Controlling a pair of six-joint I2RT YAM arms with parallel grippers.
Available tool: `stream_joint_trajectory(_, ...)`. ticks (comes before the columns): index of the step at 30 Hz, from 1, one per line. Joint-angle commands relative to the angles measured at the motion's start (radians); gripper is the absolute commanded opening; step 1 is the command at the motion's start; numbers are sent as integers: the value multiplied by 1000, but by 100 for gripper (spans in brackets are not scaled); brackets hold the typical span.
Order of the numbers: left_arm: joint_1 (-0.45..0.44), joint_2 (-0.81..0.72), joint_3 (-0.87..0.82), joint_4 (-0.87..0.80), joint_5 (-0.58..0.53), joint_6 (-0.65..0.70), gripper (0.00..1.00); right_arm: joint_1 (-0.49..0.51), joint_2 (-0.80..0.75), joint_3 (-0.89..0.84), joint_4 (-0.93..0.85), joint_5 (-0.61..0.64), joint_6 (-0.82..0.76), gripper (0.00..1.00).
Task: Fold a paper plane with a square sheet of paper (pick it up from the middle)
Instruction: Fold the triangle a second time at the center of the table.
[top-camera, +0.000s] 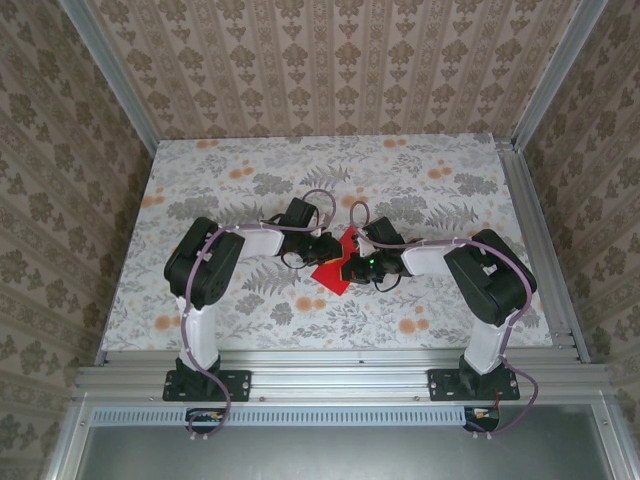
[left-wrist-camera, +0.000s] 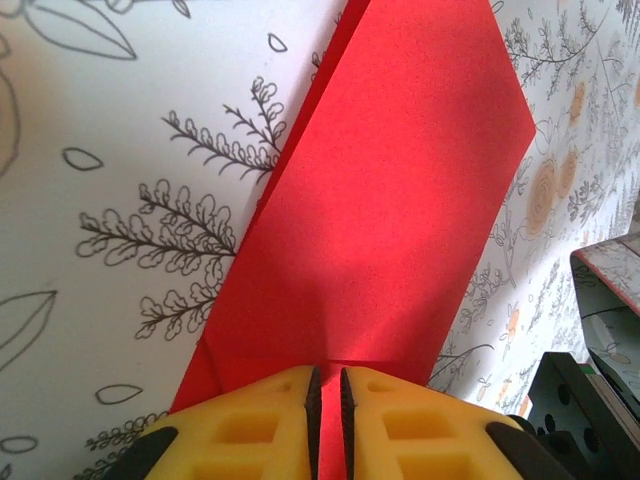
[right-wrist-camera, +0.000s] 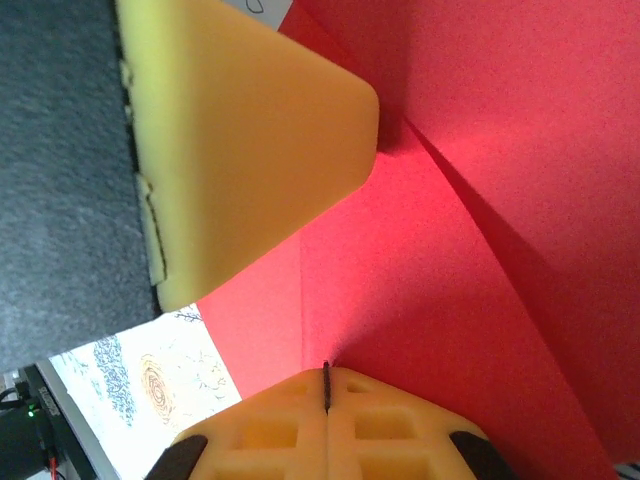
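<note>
I'm seeing the left tool (left-wrist-camera: 325, 372) held at a thin slit, with the near edge of the red sheet of paper (left-wrist-camera: 400, 200) running into that slit between the yellow pads, but it's part open, not gripping the sheet. The right tool (right-wrist-camera: 327, 368) is sitting fully closed, pads pressing into a hairline seam. A crease of the sheet is ending right at that seam, so I'm reading it as clamping the paper. In the right wrist view one yellow finger (right-wrist-camera: 240, 130) of the left tool is touching the sheet from the upper left, tip against a fold. From the top camera both tools are meeting nose to nose mid-surface (top-camera: 400, 170), with the sheet between and just under them and a red corner poking out toward the near side. The sheet is already creased: in the left wrist view it's showing a long pointed outline stretching away from the tool, left edge doubled over. I'm not able to tell whether it's lying flat or lifted.
</note>
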Motion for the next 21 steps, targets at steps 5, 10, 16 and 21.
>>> stream_joint_trajectory(5, 75, 93, 39, -92, -129, 64, 18, 10, 29, -32, -175, 69, -66, 2)
stream_joint_trajectory(10, 88, 112, 92, -123, -133, 78, 18, 10, 23, -41, -188, 68, -79, 2)
stream_joint_trajectory(16, 101, 122, 141, -151, -160, 93, 18, 11, 17, -56, -186, 67, -80, 2)
stream_joint_trajectory(21, 105, 143, 184, -176, -160, 107, 18, 12, 4, -64, -184, 60, -77, 2)
